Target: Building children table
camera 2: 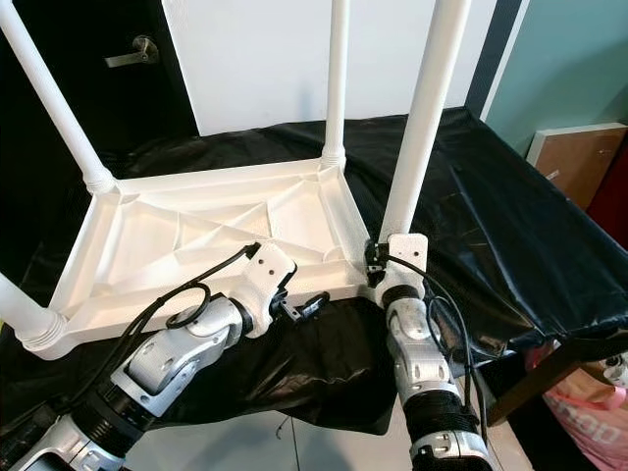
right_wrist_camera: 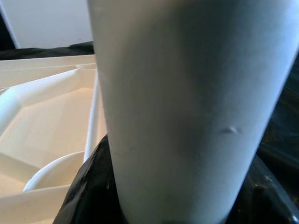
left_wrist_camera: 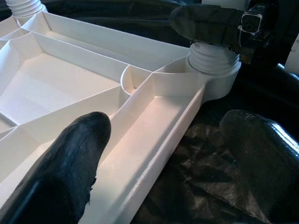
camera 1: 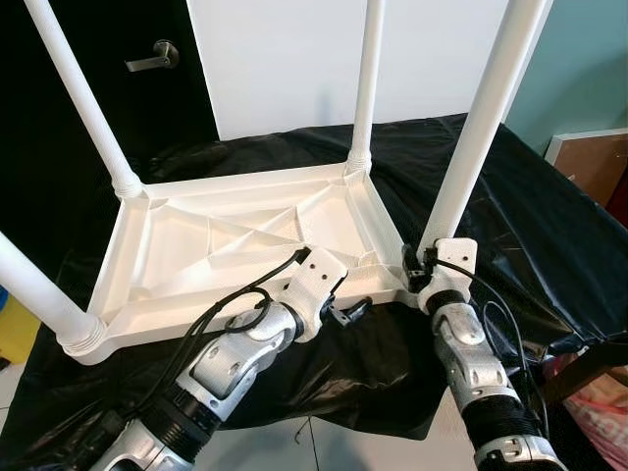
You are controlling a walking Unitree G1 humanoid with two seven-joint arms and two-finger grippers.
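Fingers of the right gripper (camera 1: 420, 267) are clamped around the base of the near-right leg (camera 1: 483, 123), just above its threaded socket at the corner of the white tabletop (camera 1: 196, 257). Seen from the right wrist, that leg (right_wrist_camera: 182, 107) rises as a thick white tube with a black finger (right_wrist_camera: 88, 186) pressed against each side of it.

Black fingers of the left gripper (camera 1: 348, 312) stand apart, straddling the near rim of the tabletop just beside that same corner; one finger (left_wrist_camera: 65, 168) sits over the ribbed underside, the other (left_wrist_camera: 264, 154) outside the rim over the cloth. They close on nothing.

This tabletop lies upside down, ribs and compartments facing up, with four white legs standing upright from its corners: the far-left leg (camera 1: 83, 98), the far-right leg (camera 1: 366, 83), the near-left leg (camera 1: 39, 289) and the one being gripped.

Under the tabletop a black cloth (camera 1: 510, 216) covers the support and hangs over its near edge. Behind the tabletop stands a white wall panel (camera 1: 285, 59), and to its far left a dark door with a metal lever handle (camera 1: 154, 56). Right of the tabletop, past the cloth, is a brown board (camera 1: 597, 162) against a teal wall (camera 1: 589, 69).
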